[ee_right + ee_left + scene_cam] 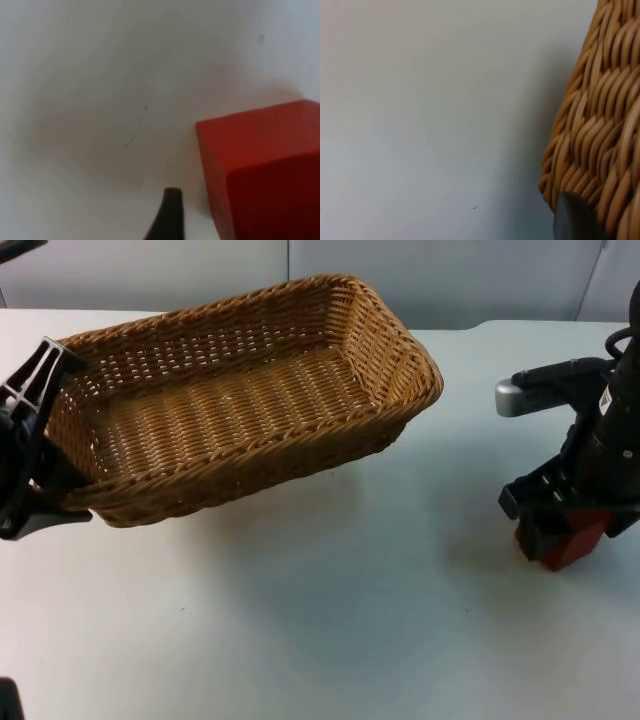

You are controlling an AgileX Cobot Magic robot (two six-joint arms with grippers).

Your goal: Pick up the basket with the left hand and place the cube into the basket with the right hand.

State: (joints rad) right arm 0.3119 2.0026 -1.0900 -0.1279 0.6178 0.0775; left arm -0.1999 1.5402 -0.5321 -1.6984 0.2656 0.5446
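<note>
- Basket (240, 400), tilted off the table (300, 640), is pinched by its short end wall in the closed left gripper (40, 440) at nine o'clock, presumably to receive the cube.
- Right gripper (560, 530), at three o'clock, points down and is open around the red cube (570, 543) (fingers not yet closed on it) just above the table, well apart from the basket.

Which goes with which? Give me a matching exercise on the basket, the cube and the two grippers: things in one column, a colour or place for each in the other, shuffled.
Things:
1. basket
2. cube
3. left gripper
4. right gripper

Colour or place:
A. red
B. tan, woven
C. down at the cube
D. clamped on the basket's end

Pairs: 1-B, 2-A, 3-D, 4-C.
</note>
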